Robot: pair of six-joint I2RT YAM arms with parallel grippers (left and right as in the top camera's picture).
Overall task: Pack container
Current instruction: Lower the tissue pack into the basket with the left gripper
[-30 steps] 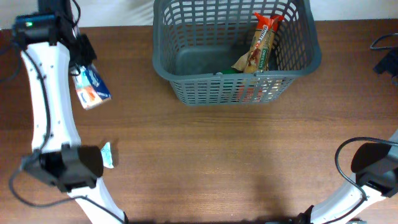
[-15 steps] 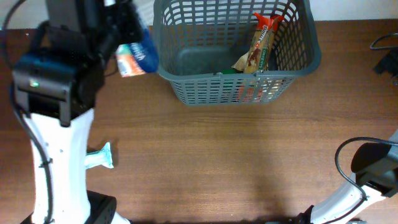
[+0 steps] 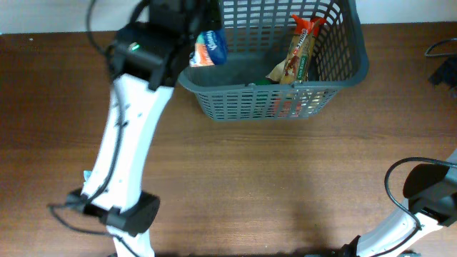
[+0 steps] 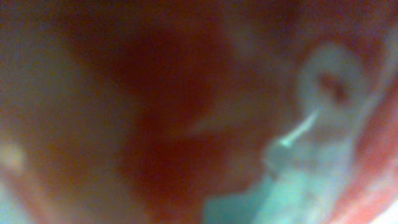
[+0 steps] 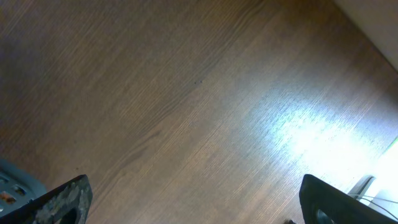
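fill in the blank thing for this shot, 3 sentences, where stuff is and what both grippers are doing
The left gripper holds a blue, white and orange packet at the ___ side of the dark grey plastic lattice basket.
The long brown snack wrapper with a red top leans in the basket's ___ half.
The right gripper has its jaws ___ above the brown wooden table.
Missing words: left; right; open.
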